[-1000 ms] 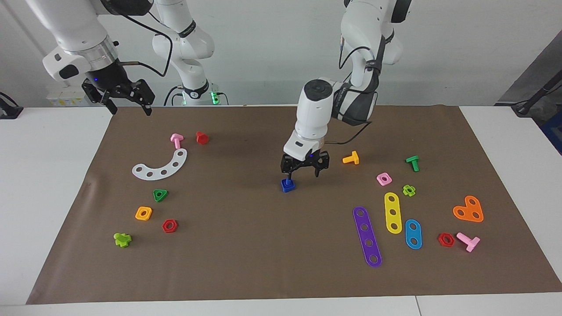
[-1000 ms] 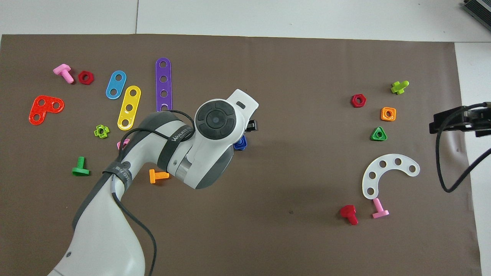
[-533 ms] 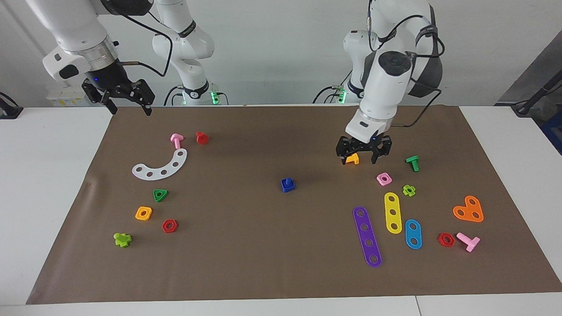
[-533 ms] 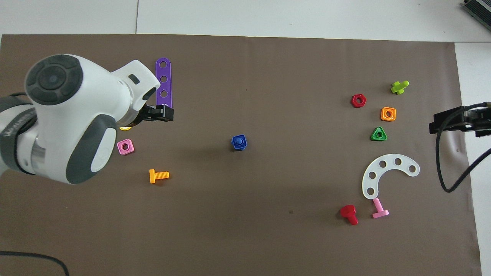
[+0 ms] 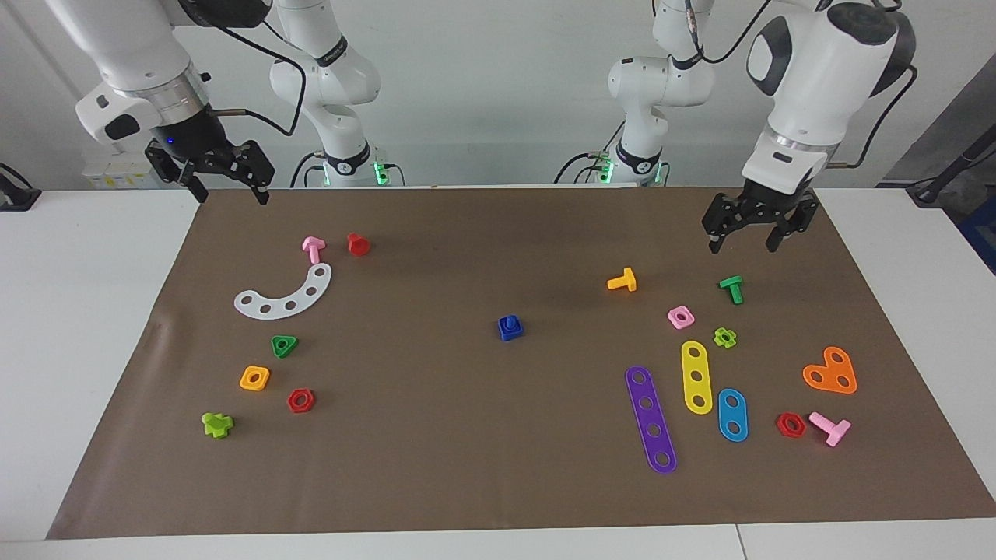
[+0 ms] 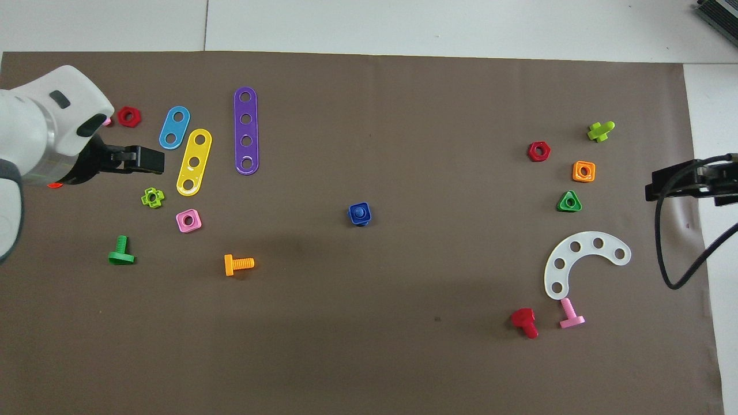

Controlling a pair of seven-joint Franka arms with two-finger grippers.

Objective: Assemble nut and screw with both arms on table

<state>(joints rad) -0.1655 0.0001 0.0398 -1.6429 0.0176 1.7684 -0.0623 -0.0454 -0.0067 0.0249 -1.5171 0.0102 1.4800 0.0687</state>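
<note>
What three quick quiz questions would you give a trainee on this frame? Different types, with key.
1. True or false: the left gripper holds the screw.
2. What does the screw stand in? A) pink nut B) blue nut C) orange nut
3. Fill in: the right gripper waits over the mat's ____.

Key
1. False: it is open and empty, above the mat near the green bolt.
2. B: the blue nut sits mid-mat with the screw in its hole.
3. right edge

The screw (image 5: 509, 322) stands in the nut (image 5: 510, 330) at mid-mat (image 5: 467, 451), apart from other parts.
</note>
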